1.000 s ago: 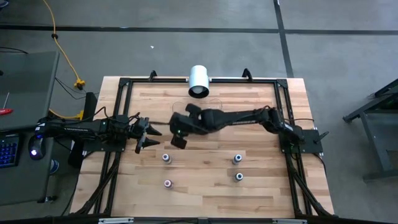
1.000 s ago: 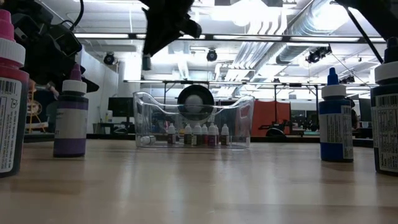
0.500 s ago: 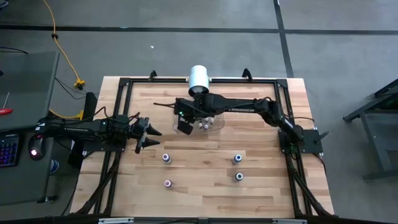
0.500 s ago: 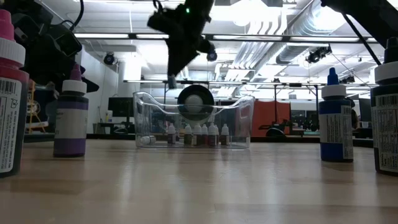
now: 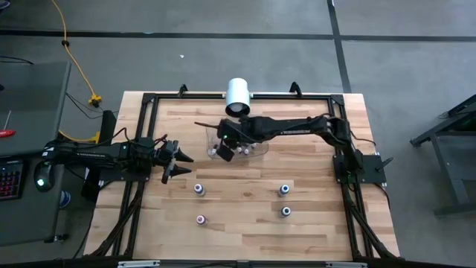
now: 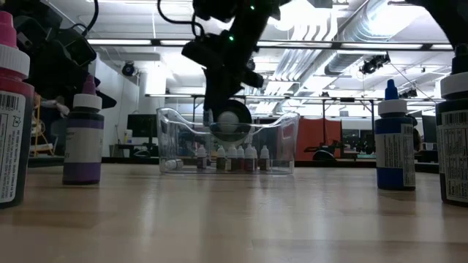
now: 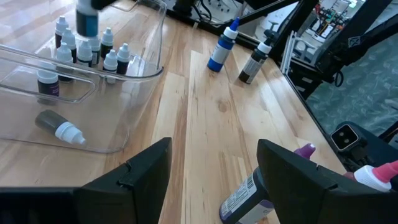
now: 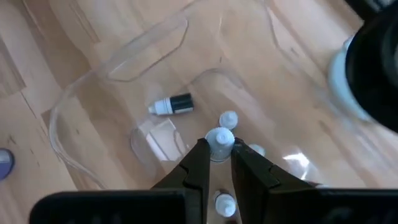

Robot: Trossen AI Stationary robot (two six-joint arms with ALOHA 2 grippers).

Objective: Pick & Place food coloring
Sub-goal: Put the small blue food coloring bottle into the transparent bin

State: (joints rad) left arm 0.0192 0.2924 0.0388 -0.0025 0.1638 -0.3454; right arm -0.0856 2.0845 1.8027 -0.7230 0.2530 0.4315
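A: Take the clear tray [image 5: 256,149] as the landmark. Where does the right gripper [image 8: 216,152] sit against it?

B: Directly above its inside, toward the end nearest the left arm. Its fingers are pinched narrow on the white cap of a small food coloring bottle [image 8: 220,140], which hangs between them.

A: And the bottle's long axis?

B: Upright, as far as I can judge. The right wrist view looks down on the round cap end-on, and in the left wrist view the bottle [image 7: 87,18] shows as a dark body hanging straight down over the tray.

A: So the tray floor lies straight below the bottle?

B: Yes. That is the relation that matters: the move I'd expect is a short drop straight down, then a release. The standing bottles [image 7: 84,50] cluster just beside that spot, so a drift toward them could knock one over.

A: Anything already lying flat?

B: One bottle [image 8: 173,104] lies on its side on the tray floor, apart from the cluster.

A: And the left gripper [image 5: 173,161]?

B: Fingers spread wide, holding nothing, waiting over the table outside the tray's end. The right arm is plainly the nearer one.

A: What's left outside the tray?

B: Four larger bottles [image 5: 199,189] stand on the table, well apart from the tray, on its side away from the white cylinder [image 5: 238,95].
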